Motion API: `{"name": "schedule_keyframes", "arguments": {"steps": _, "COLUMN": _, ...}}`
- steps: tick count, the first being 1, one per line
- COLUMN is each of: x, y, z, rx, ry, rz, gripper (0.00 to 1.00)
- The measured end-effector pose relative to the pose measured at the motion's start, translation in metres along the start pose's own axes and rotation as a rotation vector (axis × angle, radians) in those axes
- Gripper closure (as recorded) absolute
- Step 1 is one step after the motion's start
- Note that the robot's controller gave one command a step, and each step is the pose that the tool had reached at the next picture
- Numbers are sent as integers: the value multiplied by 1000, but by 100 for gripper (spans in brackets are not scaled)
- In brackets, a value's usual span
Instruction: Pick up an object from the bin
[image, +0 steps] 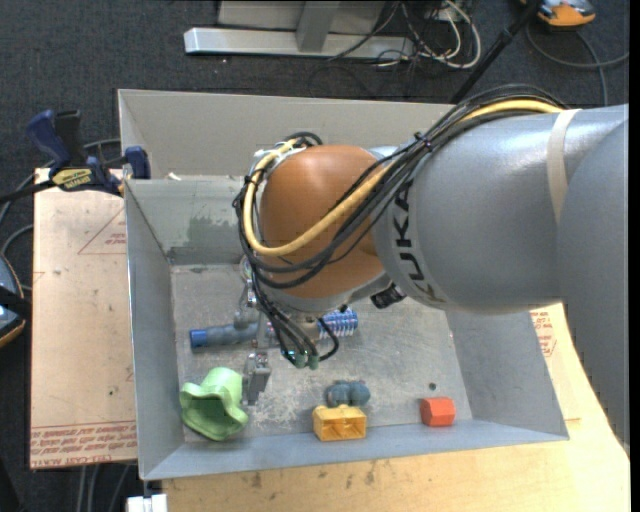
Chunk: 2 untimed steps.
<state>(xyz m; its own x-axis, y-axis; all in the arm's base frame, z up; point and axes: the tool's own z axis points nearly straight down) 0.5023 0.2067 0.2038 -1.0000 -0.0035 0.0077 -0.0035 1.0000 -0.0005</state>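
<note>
In the bin's (150, 300) near-left corner lies a crumpled pale-green cup (212, 403), soft-looking, with its open mouth turned toward the left wall. A little farther back a blue tube (210, 338) lies flat on the bin floor, its long side running left to right.

Just right of the green cup the fingers (258, 378) point down from under the arm's orange cover (315, 220). Their tip is level with the cup's right edge and just beside it. I cannot tell whether they touch the cup, nor whether they are released or clenched; nothing shows between them. The blue tube's right end runs in under the wrist just behind them.

Right of the fingers, a small blue ridged spring (340, 322) lies under the cover's edge. Nearer the front wall sit a grey-blue lump (347, 393) and, touching its front, a yellow block (340, 424). A red cube (437, 411) stands apart toward the near-right corner.
</note>
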Motion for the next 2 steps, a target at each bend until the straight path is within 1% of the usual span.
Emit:
{"name": "schedule_keyframes", "arguments": {"steps": 1, "x": -22, "y": 11, "z": 130, "rx": -5, "ry": -13, "rz": 131, "gripper": 0}}
{"name": "schedule_keyframes", "arguments": {"steps": 2, "x": -23, "y": 11, "z": 126, "rx": -5, "ry": -16, "rz": 132, "gripper": 100}}
